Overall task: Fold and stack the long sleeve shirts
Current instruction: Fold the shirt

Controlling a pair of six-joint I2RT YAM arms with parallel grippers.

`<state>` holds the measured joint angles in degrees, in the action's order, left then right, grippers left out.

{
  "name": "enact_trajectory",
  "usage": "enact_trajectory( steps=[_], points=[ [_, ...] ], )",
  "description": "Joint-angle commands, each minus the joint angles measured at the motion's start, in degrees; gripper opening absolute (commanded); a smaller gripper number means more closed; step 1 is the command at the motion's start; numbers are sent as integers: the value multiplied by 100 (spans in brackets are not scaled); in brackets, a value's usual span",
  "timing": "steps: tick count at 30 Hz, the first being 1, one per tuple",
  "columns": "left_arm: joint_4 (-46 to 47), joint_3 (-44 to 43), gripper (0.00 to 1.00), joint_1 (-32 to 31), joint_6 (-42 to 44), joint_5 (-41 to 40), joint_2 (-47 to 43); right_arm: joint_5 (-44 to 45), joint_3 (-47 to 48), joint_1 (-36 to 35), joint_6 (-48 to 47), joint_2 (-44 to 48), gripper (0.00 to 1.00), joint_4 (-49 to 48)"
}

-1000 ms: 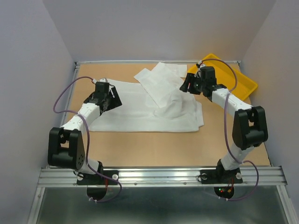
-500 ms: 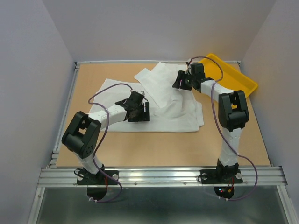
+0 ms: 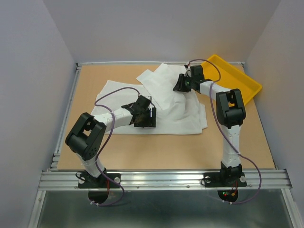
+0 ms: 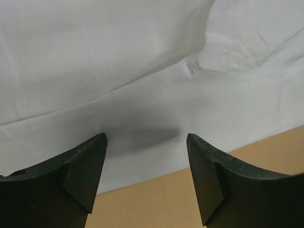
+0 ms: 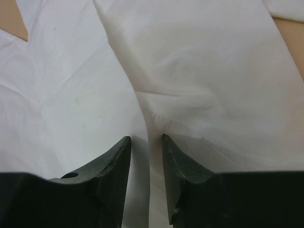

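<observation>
Well, from where I stand the white shirt lies spread and rumpled across the middle of the tabletop, one flap thrown over the far side near the yellow tray. The left end effector hovers with its fingers wide apart and nothing between them, just over the near hem where cloth gives way to bare wood. The right end effector sits at the far right of the shirt with its fingers drawn almost together and a crease running into the narrow gap; I cannot tell whether it has the fabric pinched. My worry is the thin cloth. If the left closes this close to the hem it may catch only one layer, or slip off the edge entirely. If the right lifts on a loose crease, the fold could drag crooked and bunch toward the tray.
</observation>
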<state>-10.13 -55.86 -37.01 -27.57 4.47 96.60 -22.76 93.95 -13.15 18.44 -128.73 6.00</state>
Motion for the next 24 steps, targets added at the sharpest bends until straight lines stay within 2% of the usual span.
enact_trajectory(
  steps=[1, 3, 8, 14, 24],
  points=[
    [-103, 163, 80, -25, -29, -8, -80, -211, 396, -65, -200, 312, 31, -204],
    [-103, 163, 80, -25, -20, -8, -45, -211, 387, -56, -244, 435, 28, -204],
    [-50, 154, 80, -25, -38, -34, 17, -342, 247, -91, -367, 892, 1, -204],
    [99, 259, 80, -25, -117, 19, 131, -650, -245, -249, -569, 1621, 1, -213],
    [99, 75, 80, -16, -424, -112, -307, -650, -2134, -654, -789, 2878, 1, -204]
  ],
)
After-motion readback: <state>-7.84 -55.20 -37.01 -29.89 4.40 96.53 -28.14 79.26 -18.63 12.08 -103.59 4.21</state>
